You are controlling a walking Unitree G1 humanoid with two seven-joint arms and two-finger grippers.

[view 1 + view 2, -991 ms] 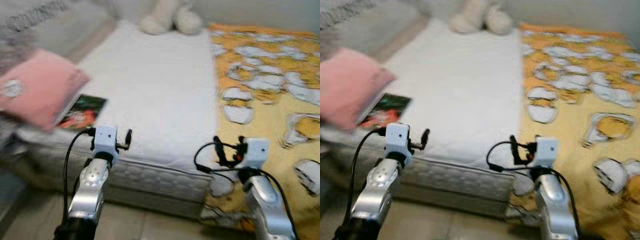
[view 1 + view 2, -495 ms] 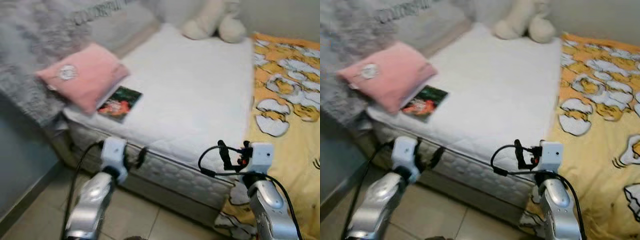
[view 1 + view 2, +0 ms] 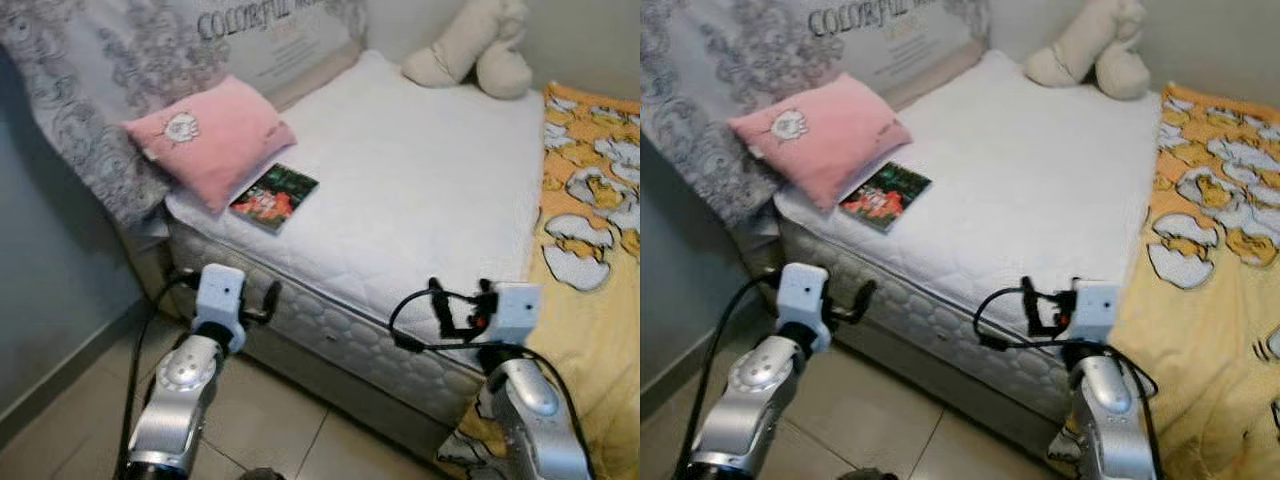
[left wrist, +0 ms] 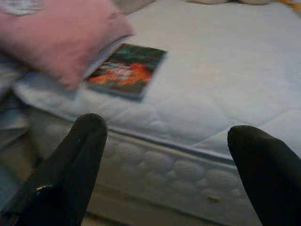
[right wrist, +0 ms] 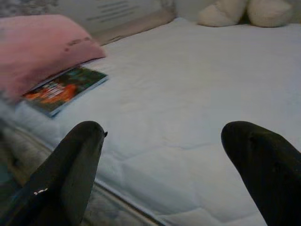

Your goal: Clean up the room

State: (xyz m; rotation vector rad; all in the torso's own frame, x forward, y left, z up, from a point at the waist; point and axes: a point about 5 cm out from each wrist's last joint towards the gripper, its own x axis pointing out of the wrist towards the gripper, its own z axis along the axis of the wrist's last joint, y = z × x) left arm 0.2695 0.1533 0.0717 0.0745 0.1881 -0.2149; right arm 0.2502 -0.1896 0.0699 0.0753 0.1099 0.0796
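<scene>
Bed (image 3: 420,200) — bare white quilted mattress, one corner toward the camera, standing on a tiled floor (image 3: 270,430). On it, near the head end: a pink pillow (image 3: 205,135) with a small white emblem, and a book (image 3: 274,196) with a dark green and red cover, one edge tucked under the pillow. At the far edge a cream plush toy (image 3: 470,45). Along the robot's right side — a yellow blanket (image 3: 590,250) with white egg-like figures, draped down the bed's edge.
</scene>
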